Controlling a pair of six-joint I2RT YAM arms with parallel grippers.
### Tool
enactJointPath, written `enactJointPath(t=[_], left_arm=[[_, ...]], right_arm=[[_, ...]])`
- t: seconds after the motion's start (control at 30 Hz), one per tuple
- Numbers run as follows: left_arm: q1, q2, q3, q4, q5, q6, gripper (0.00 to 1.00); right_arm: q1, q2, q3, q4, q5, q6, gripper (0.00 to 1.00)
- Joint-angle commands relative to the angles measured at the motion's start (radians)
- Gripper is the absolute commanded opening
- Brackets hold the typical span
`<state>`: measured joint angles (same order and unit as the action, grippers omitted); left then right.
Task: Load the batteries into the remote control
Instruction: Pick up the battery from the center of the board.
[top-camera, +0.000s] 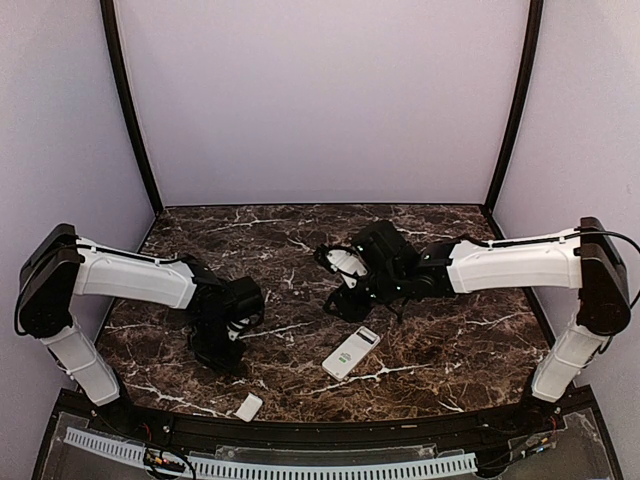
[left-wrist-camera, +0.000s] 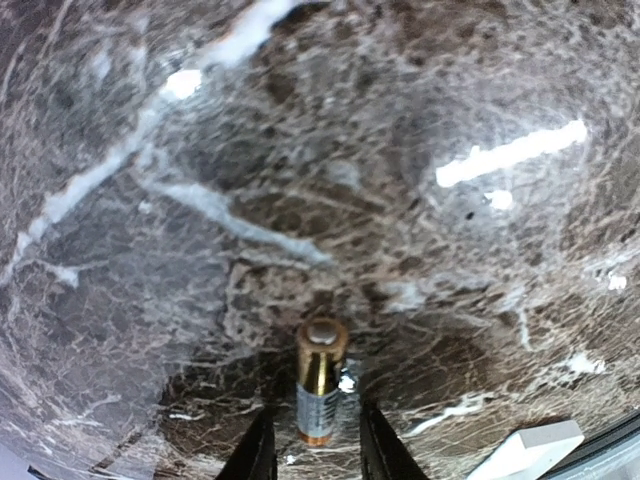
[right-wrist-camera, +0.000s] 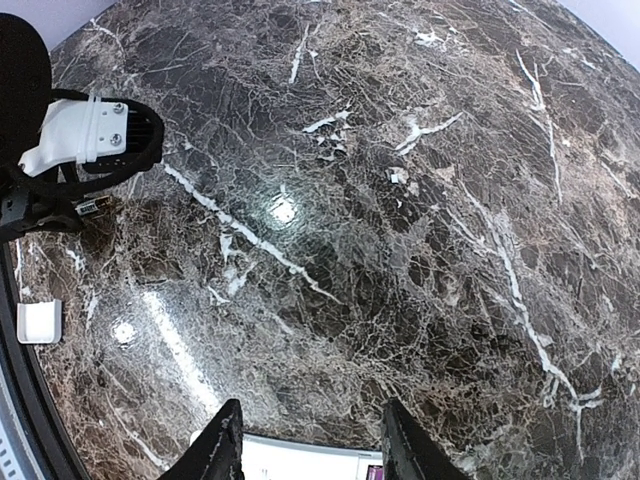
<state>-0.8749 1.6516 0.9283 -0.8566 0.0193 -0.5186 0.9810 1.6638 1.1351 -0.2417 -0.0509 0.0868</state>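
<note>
The white remote control (top-camera: 351, 352) lies face up near the table's front middle, its dark display at the far right end. My right gripper (top-camera: 345, 302) hovers just behind it, open and empty; in the right wrist view (right-wrist-camera: 312, 408) the remote's white edge (right-wrist-camera: 300, 464) shows below the jaws. My left gripper (top-camera: 218, 352) is low on the table at the left. In the left wrist view (left-wrist-camera: 315, 415) it is open and straddles one battery (left-wrist-camera: 320, 378), gold and silver, with a gap on each side. The other battery is out of view.
A small white cover plate (top-camera: 249, 406) lies near the front edge, right of the left gripper; it also shows in the left wrist view (left-wrist-camera: 525, 450) and the right wrist view (right-wrist-camera: 38, 322). Dark marble table (top-camera: 300, 240), lavender walls around.
</note>
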Motion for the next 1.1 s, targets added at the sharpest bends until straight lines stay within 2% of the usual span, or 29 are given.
enactJointPath(t=[0.0,0.07,0.17,0.5,0.67,0.8,0.97,1.07], left_arm=[[-0.015,0.038,-0.036,0.097,0.043,0.035,0.18],[-0.021,0.046,-0.032,0.099,0.036,0.041,0.08],[-0.035,0.052,-0.014,0.095,0.018,0.050,0.00],[-0.153,0.071,0.149,0.006,-0.174,0.163,0.00],[-0.243,0.033,0.235,0.017,-0.254,0.321,0.00],[-0.295,-0.010,0.295,0.095,-0.316,0.481,0.00],[-0.308,0.007,0.311,0.140,-0.406,0.655,0.00],[-0.308,0.013,0.316,0.167,-0.409,0.701,0.00]], right_arm=[[0.001,0.013,0.028,-0.004,0.013,-0.006,0.44],[0.001,0.013,0.033,-0.010,0.013,-0.005,0.44],[0.001,0.007,0.040,-0.020,0.021,-0.005,0.45],[-0.050,-0.051,0.035,-0.069,0.007,0.050,0.45],[-0.143,-0.134,-0.011,-0.063,-0.111,0.100,0.46],[-0.217,-0.170,-0.024,-0.082,-0.232,0.130,0.47],[-0.268,-0.179,-0.013,-0.145,-0.248,0.144,0.47],[-0.282,-0.179,-0.022,-0.143,-0.329,0.159,0.47]])
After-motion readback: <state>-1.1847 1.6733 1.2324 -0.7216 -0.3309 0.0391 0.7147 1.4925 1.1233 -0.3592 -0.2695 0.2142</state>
